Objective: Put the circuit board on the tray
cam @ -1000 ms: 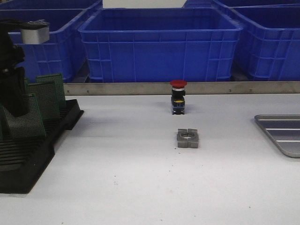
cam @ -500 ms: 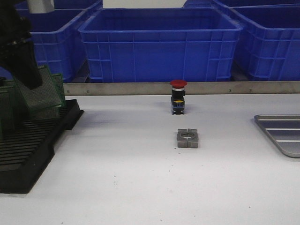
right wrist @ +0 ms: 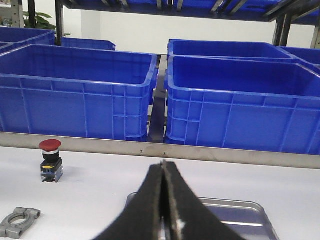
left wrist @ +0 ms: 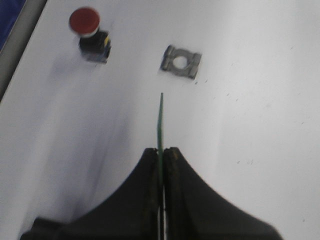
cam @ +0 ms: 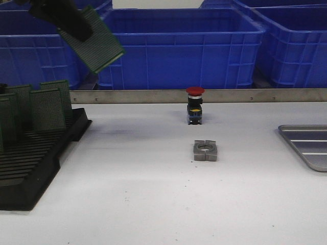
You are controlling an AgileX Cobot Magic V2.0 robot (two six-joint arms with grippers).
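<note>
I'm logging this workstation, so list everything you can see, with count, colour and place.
circuit board: one, green, held in the air above the table's left side
boards in rack: several, green, upright
rack: one, black, left on the table
push button: one, red cap, centre rear
metal clamp: one, grey, centre
tray: one, silver, right edge
crates: several, blue, behind the table
left gripper: fingers closed on the circuit board
right gripper: fingers together, empty, near the tray

White table (cam: 153,204), blue crates (cam: 176,48) behind, shelving (right wrist: 280,10) overhead
</note>
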